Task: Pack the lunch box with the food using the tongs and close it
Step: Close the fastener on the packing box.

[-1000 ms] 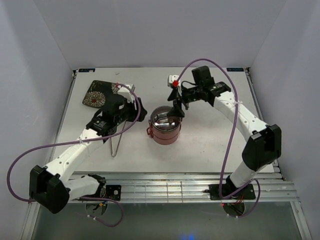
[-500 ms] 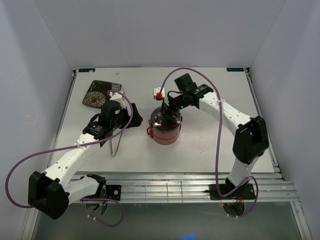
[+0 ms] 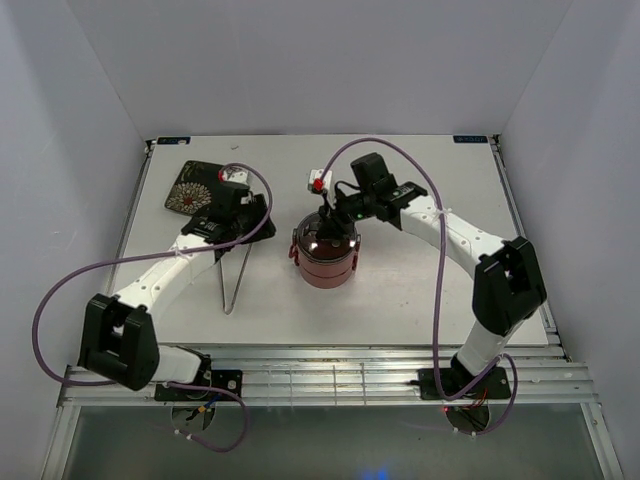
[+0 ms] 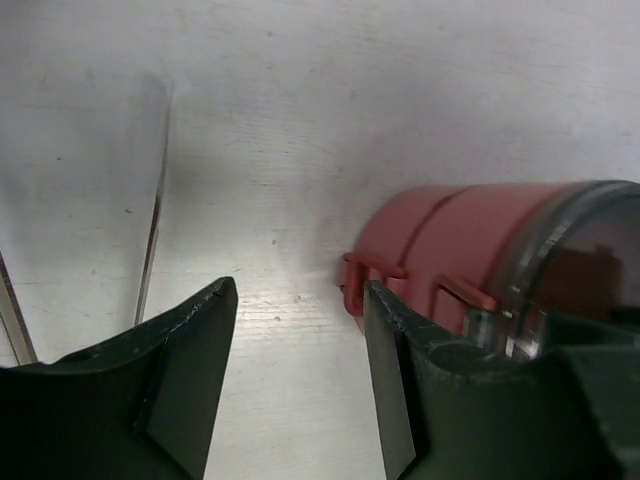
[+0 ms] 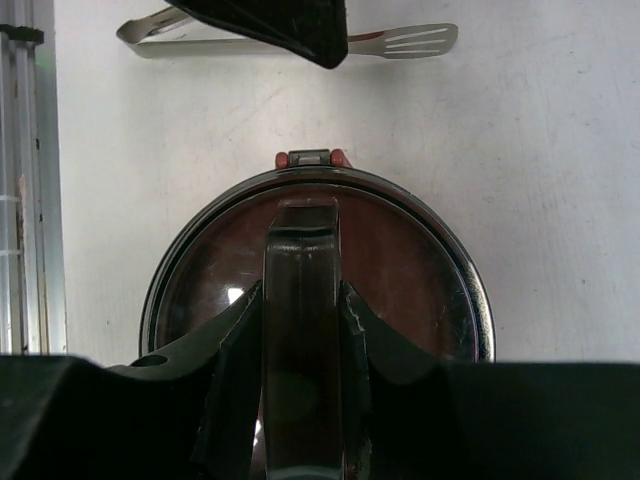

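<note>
Round dark-red lunch box (image 3: pixel 323 265), stacked, glossy dark lid (image 5: pixel 405 265) on top. Right gripper (image 5: pixel 303 298) pinching its arched lid handle (image 5: pixel 303 235); left gripper (image 4: pixel 298 340) spread, empty, just left of it.

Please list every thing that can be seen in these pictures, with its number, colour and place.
lunch box: one, dark red, two stacked bowls, middle of the table
top lid: one, dark and shiny, with a handle strap, on the lunch box
tongs: one pair, silver, flat on the table left of the lunch box
square plate: one, dark with a pale pattern, far left of the table
table: one, white
left gripper: black, open, empty, between tongs and lunch box
right gripper: black, closed on the top lid's handle
</note>
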You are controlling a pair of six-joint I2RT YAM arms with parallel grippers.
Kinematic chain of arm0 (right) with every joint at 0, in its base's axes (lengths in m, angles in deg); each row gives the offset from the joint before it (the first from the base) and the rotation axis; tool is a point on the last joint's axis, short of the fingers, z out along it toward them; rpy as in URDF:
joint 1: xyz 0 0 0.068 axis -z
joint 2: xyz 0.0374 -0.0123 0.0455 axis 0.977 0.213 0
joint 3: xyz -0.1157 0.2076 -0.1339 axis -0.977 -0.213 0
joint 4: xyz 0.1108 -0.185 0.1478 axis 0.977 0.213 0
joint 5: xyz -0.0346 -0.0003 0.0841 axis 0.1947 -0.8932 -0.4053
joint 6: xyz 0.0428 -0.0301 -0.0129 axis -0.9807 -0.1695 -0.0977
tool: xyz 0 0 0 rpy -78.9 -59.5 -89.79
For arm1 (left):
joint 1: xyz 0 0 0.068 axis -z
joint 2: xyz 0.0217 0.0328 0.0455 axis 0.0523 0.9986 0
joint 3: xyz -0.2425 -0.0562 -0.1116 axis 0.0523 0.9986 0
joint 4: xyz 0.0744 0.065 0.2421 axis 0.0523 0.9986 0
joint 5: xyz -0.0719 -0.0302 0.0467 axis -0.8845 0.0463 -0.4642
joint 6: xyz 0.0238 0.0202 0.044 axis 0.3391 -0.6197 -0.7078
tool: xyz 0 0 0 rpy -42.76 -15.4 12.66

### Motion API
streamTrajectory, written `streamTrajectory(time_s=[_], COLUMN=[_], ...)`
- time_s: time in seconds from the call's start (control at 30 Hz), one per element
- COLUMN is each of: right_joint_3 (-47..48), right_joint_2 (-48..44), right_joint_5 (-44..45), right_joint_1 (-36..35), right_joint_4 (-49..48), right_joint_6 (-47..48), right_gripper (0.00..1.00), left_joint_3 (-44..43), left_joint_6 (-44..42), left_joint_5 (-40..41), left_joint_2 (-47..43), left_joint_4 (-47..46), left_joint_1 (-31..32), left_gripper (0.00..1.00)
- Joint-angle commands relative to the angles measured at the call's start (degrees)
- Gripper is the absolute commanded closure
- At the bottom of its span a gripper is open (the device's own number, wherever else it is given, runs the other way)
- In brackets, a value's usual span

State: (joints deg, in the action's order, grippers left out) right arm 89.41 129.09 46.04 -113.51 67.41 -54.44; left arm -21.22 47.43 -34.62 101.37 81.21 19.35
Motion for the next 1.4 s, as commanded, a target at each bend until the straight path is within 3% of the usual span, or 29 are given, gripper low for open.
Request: streamTrajectory(time_s=[0.0,0.17,0.3,0.43,0.5,0.63,0.73,0.83,0.93,1.07,1.17,1.37], right_joint_3=[-4.0,-4.0,-4.6,-4.8,-4.9,-5.0,-5.1,-5.4,-5.6,-5.6,-5.6,-5.6], right_joint_2=[-1.0,0.6,0.4,0.1,0.1,0.2,0.8,0.8,0.4,0.3,0.5,0.8], right_joint_5=[5.9,7.2,7.8,8.2,8.4,8.0,7.8,7.3,6.8,5.9,5.4,4.9], right_joint_1=[-1.1,-1.8,-2.0,-2.0,-1.9,-2.0,-2.0,-1.9,-1.9,-1.8,-1.5,-0.8], right_joint_4=[-2.5,0.1,0.1,-0.5,-0.8,-1.1,-1.3,-1.3,-1.5,-1.8,-1.7,-1.7], right_joint_6=[-5.0,-2.1,-1.4,-2.3,-2.5,-3.0,-3.4,-3.8,-4.2,-4.7,-4.9,-5.2], right_gripper=[0.79,0.79,0.83,0.84,0.85,0.87,0.88,0.89,0.91,0.92,0.92,0.92], left_joint_3=[-1.8,-1.9,-2.4,-3.4,-3.3,-3.8,-2.2,2.8,3.6,7.7,8.0,2.7], left_joint_6=[1.3,3.1,2.9,2.5,2.8,4.3,6.1,8.7,11.4,15.7,15.7,12.1], left_joint_5=[2.8,-1.5,1.2,6.0,6.3,5.4,-1.2,-11.7,-13.0,-20.2,-17.5,-3.3], left_joint_2=[0.6,3.3,6.1,7.9,8.1,10.4,13.1,14.6,17.0,18.9,17.9,12.9], left_joint_4=[2.6,1.3,3.4,7.1,7.2,6.6,2.2,-8.2,-12.3,-25.6,-23.4,-6.3], left_joint_1=[-1.0,-4.7,-4.9,-4.9,-4.7,-3.2,-2.0,-1.1,2.0,5.2,5.3,3.5], left_gripper=[0.36,0.44,0.63,0.91,0.99,1.0,1.0,1.0,1.0,1.0,1.0,1.0])
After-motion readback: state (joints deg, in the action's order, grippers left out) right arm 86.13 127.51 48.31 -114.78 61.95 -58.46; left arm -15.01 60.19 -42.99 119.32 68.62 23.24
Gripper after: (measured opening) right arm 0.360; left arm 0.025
